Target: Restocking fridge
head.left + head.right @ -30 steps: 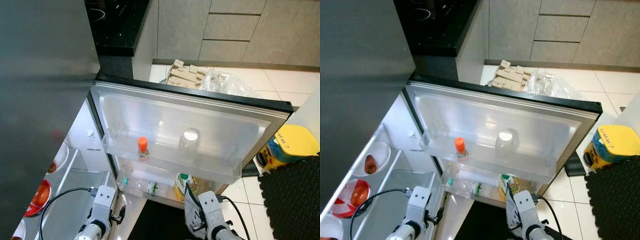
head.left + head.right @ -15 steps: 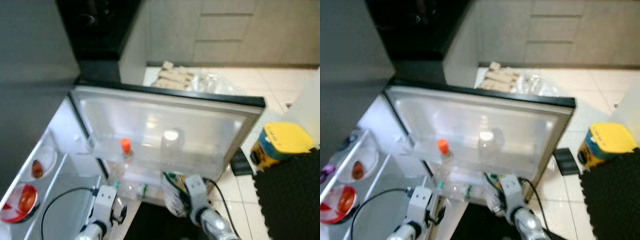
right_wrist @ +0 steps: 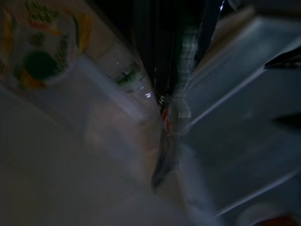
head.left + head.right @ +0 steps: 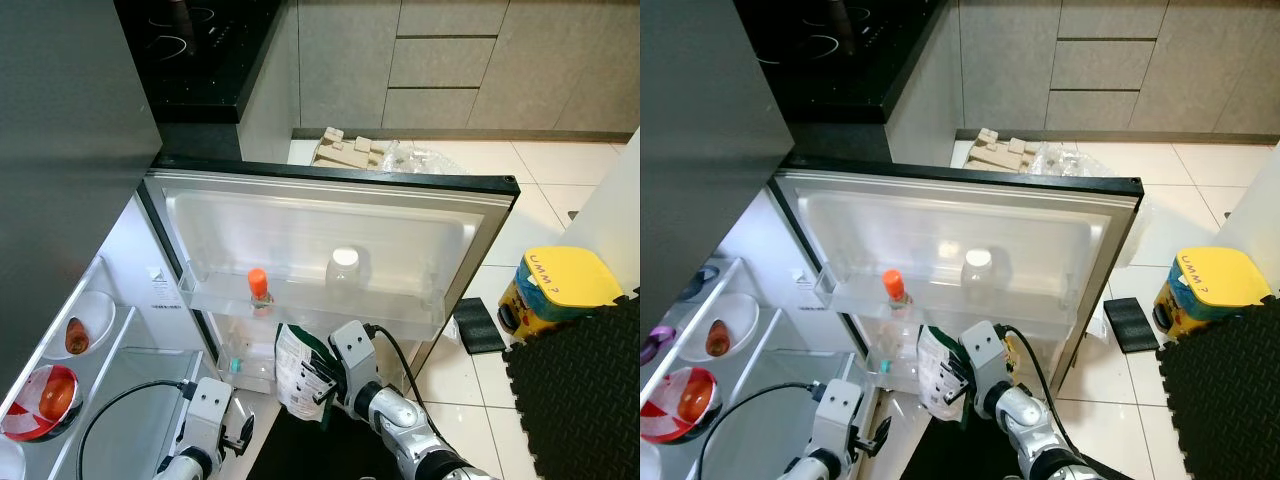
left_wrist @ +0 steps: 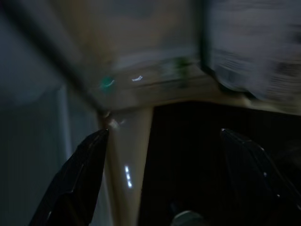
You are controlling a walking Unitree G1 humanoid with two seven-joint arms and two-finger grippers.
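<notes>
- The right tool (image 4: 318, 385) is holding a white and green printed plastic pouch (image 4: 296, 368) by its edge, its fingers clamped on the packet, just in front of the open white fridge door (image 4: 330, 240).
- The pouch is hanging upright below the door's upper clear plastic shelf (image 4: 300, 310) and level with the lower door bin (image 4: 902, 368), apart from both as far as the head views show.
- On the upper door shelf an orange-capped clear bottle (image 4: 259, 290) and a white-lidded translucent jar (image 4: 342, 272) are standing, well apart from each other.
- In the lower bin a small clear bottle with a green label (image 4: 890, 362) is lying or leaning; its pose is too small to tell.
- The left tool (image 5: 160, 188) is hanging low beside the fridge body, its two black fingers spread wide with nothing between them.
- Inside the fridge, a white bowl with an orange-red fruit (image 4: 78, 335) and a red and white bowl (image 4: 45, 400) are sitting on the shelves at the left.
- Judging by this, the step in hand is bringing the pouch across to the left tool, with the placing not yet done.
- The next move is likely the left tool coming to the pouch to take it over, in front of the door.
</notes>
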